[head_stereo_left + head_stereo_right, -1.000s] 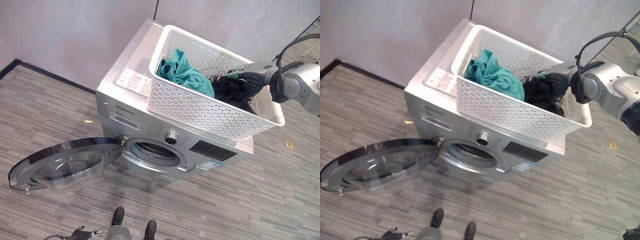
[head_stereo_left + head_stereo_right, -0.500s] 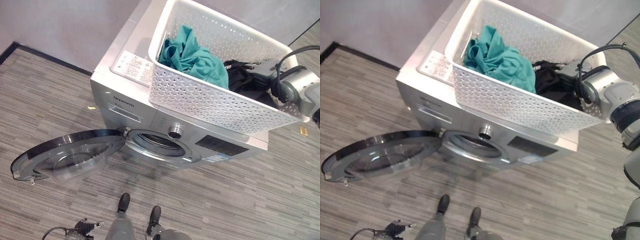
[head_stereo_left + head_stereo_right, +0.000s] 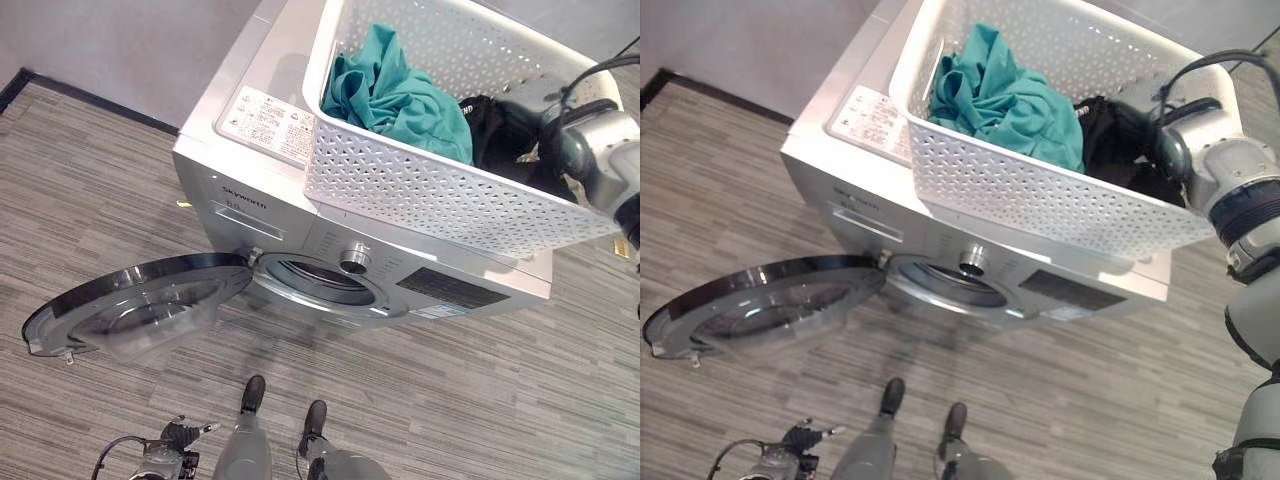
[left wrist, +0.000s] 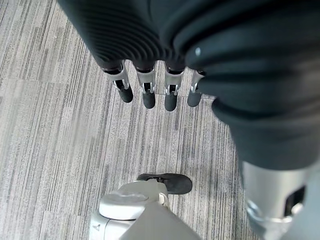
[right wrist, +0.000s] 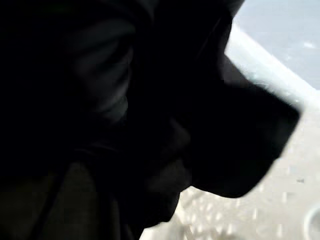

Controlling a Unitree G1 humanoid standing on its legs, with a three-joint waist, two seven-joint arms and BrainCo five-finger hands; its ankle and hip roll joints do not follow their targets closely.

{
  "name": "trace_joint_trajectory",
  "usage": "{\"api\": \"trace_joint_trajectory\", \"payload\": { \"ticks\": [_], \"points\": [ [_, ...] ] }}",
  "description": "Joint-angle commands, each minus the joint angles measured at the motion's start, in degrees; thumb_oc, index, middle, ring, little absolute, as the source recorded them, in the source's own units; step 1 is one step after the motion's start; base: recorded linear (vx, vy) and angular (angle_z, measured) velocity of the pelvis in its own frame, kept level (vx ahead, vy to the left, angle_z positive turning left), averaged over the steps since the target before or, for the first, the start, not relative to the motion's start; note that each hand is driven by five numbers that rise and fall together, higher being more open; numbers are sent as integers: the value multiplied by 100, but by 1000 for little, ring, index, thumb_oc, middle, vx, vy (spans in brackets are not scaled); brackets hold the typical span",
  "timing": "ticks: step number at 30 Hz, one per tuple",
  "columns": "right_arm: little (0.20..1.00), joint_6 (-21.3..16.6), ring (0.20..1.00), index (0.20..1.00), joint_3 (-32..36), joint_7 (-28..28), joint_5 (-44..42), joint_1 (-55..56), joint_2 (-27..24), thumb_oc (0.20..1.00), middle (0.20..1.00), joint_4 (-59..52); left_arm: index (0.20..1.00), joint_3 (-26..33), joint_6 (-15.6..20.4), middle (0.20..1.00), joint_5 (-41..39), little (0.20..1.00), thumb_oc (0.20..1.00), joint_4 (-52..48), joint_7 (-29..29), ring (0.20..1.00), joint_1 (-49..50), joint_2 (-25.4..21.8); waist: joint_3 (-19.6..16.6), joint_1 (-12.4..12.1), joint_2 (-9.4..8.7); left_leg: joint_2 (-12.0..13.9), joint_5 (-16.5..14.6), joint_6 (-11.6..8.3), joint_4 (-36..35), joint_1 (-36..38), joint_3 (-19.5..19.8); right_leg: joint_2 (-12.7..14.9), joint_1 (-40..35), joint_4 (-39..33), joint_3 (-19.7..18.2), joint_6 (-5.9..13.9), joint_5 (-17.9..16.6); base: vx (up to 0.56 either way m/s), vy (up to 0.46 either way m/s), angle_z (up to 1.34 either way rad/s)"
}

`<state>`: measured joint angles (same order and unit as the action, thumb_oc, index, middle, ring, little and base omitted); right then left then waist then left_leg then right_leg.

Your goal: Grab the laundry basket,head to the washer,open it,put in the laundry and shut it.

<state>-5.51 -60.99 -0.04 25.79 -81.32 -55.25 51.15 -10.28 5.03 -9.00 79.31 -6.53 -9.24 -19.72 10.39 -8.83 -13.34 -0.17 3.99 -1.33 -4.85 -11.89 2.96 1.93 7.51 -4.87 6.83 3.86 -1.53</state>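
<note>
- Left wrist view: the left hand (image 4: 150, 90) hangs over the grey striped floor (image 4: 45, 130), its fingers straight and loose, holding nothing.
- In the left eye view that floor lies nearest, at 6 o'clock. The washer door (image 3: 135, 315) stands swung fully open at about 8 o'clock, its glass facing sideways.
- Beyond the door the silver washer (image 3: 250, 200) shows its round drum opening (image 3: 320, 285) at centre, with a dial (image 3: 353, 262) just above the opening.
- The white laundry basket (image 3: 440, 195) sits on top of the washer, reaching from centre to 2 o'clock and overhanging the washer's front edge.
- Inside the basket a teal garment (image 3: 400, 95) is heaped at 12 o'clock, and a black garment (image 3: 495, 140) lies beside it toward 2 o'clock.
- The right hand (image 3: 1132, 112) reaches into the basket from 3 o'clock and sits on the black garment. Its fingers seem buried in the dark cloth, so I cannot tell whether they are closed on it.
- A grey wall (image 3: 120, 40) stands farthest back, at 11 o'clock.
</note>
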Motion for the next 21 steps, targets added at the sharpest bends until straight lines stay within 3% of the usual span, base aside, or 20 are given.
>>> {"api": "trace_joint_trajectory", "payload": {
  "ticks": [1,9,13,17,19,21],
  "points": [
    [200,343,200,200,749,-559,-1105,-88,321,200,200,708,1000,-128,84,1000,-25,1000,1000,58,-138,1000,119,-59,-222,-89,-70,205,-191,-112,45,60,409,663,-94,30,-51,630,-273,39,-29,1],
    [200,277,200,200,1881,-902,-2632,-223,696,200,200,952,1000,-82,0,1000,163,1000,1000,309,-19,1000,455,7,-678,-68,39,200,-292,-111,15,422,401,644,-463,36,35,586,-80,41,-24,1],
    [200,-121,200,200,2687,-981,-4224,-13,753,200,200,687,1000,-18,5,1000,134,1000,1000,338,-5,1000,679,75,-976,-51,117,208,-347,-114,13,615,403,664,-680,29,132,576,9,17,-6,2],
    [200,-307,200,200,3150,-1149,-4993,3,905,200,200,573,1000,-30,-8,1000,120,1000,1000,364,-21,1000,751,117,-1115,-36,155,205,-384,-111,22,709,388,669,-790,31,146,563,54,-4,2,2],
    [200,-675,200,200,3874,-1499,-6396,-102,1526,200,200,405,1000,-88,-88,1000,88,1000,1000,449,-117,1000,838,223,-1275,-6,235,206,-399,-107,11,802,345,676,-861,13,142,551,67,-34,21,2],
    [200,-792,200,200,4056,-1622,-6773,-160,1833,200,200,153,1000,-81,-139,1000,-18,1000,1000,457,-173,1000,862,256,-1332,21,258,201,-403,-98,12,822,328,681,-858,12,118,545,57,-46,22,-2]
  ]
}}
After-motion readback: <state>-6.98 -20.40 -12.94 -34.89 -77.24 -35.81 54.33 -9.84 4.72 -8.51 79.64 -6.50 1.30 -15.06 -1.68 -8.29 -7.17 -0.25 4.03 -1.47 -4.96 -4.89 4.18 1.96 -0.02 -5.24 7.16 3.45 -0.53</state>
